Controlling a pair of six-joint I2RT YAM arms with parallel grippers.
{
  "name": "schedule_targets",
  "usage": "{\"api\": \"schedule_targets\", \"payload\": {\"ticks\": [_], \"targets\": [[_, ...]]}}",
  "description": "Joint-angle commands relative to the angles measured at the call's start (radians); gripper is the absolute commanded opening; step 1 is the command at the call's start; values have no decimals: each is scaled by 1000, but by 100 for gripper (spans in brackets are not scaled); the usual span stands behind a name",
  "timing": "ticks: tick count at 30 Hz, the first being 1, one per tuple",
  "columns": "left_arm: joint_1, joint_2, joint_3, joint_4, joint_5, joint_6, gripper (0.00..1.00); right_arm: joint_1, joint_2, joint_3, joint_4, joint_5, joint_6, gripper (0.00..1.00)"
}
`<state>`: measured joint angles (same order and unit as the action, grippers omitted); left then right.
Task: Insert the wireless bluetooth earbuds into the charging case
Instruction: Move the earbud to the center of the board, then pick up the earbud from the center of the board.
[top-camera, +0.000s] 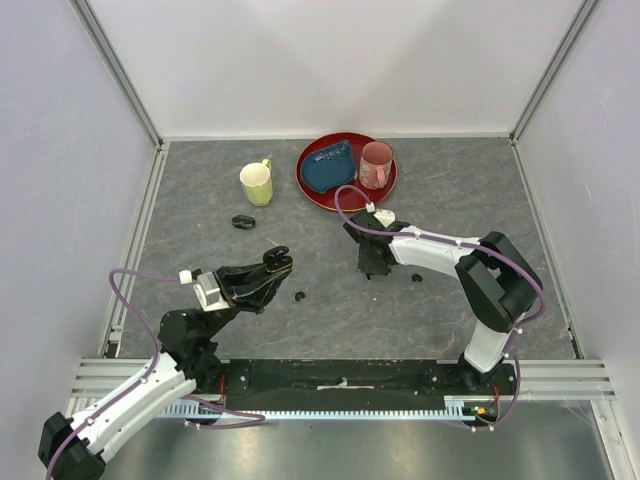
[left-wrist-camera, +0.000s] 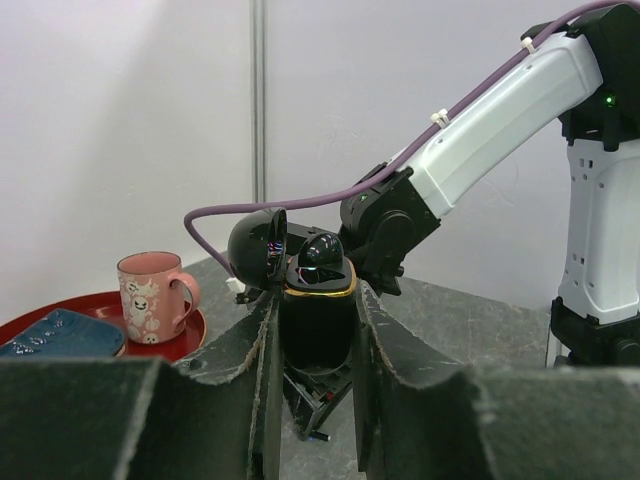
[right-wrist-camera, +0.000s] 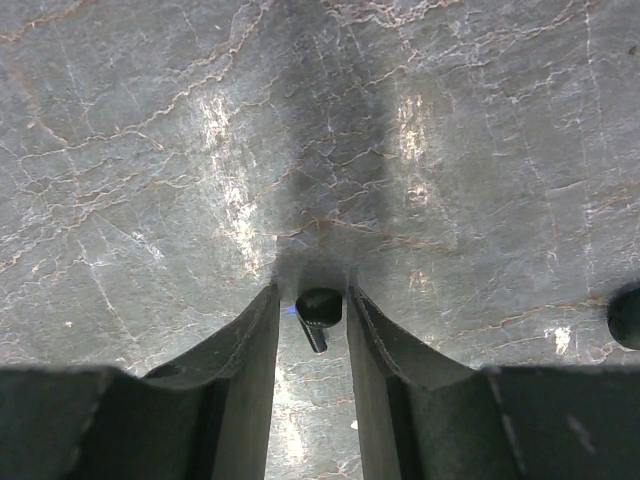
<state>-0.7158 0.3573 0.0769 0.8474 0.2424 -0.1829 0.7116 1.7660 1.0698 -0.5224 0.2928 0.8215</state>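
Earbud (right-wrist-camera: 318, 310) between the right end effector's (right-wrist-camera: 311, 296) tips
It lies on the surface (right-wrist-camera: 140, 150) with the fingers slightly parted around it, a gap showing on one side, not clamped. The left end effector (left-wrist-camera: 315, 300) is closed on the case (left-wrist-camera: 318, 335), whose lid stands open.

Grey table (top-camera: 450, 300), mug (top-camera: 257, 183), tray (top-camera: 340, 203), case (top-camera: 243, 222), earbud (top-camera: 299, 296)

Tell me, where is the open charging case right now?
The charging case is clamped in the left end effector, left of centre in the overhead view, with a loose earbud lying just to its right.
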Motion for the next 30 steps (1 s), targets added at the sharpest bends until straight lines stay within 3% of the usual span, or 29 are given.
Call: {"api": "schedule_targets", "payload": {"ticks": [1, 6, 20, 24, 29, 30], "targets": [[-2, -1, 15, 18, -15, 26, 2, -1, 32, 2, 5, 3, -2, 40], [-2, 3, 18, 18, -17, 28, 2, -1, 36, -7, 4, -1, 27, 38], [-1, -4, 23, 2, -12, 19, 2, -1, 36, -18, -14, 16, 80, 20], [-1, -7, 27, -7, -14, 16, 2, 3, -58, -42, 40, 34, 73, 10], [-2, 6, 31, 2, -25, 3, 2, 25, -244, -138, 172, 75, 90, 9], [-2, 15, 31, 10, -28, 2, 2, 29, -313, -158, 238, 81, 91, 5]]}}
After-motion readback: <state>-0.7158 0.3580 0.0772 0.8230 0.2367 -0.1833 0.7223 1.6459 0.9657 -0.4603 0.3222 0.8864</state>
